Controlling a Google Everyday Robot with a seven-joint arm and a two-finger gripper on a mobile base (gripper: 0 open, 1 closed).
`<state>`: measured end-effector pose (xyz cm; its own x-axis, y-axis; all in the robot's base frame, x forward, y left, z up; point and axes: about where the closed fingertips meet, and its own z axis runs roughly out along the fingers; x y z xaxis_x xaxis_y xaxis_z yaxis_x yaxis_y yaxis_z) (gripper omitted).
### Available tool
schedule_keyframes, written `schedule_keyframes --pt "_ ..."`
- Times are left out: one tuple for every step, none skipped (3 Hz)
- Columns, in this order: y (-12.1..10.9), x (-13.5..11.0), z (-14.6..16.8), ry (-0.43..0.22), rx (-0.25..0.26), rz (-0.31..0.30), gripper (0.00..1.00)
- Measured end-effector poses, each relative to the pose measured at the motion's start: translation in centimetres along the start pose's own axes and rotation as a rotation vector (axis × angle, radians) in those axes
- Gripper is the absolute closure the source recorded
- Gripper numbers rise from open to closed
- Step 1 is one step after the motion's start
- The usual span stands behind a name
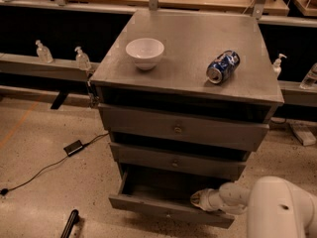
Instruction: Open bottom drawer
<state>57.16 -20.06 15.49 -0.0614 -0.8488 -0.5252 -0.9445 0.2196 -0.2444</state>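
The bottom drawer [163, 207] of the grey wooden cabinet is pulled out towards the camera, its dark inside showing. Its plain front has one small knob [168, 213] at the centre. The mid-sized drawer [173, 161] and the wider top drawer [178, 128] above it are closed. My white arm [277, 207] comes in from the lower right. My gripper [198, 199] rests at the top edge of the bottom drawer's front, right of centre, reaching into the drawer.
A white bowl [144, 52] and a blue can [223, 67] lying on its side sit on the cabinet top [188, 43]. A black cable and adapter [74, 147] lie on the floor at left. Clear bottles [81, 58] stand on a ledge behind.
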Motion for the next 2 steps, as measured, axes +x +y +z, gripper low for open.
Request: schedule_keyframes --pt "-0.21 0.08 1.85 0.050 -0.051 -0.016 1.00" --pt "0.43 0.02 2.27 0.066 -0.095 -0.017 1.00"
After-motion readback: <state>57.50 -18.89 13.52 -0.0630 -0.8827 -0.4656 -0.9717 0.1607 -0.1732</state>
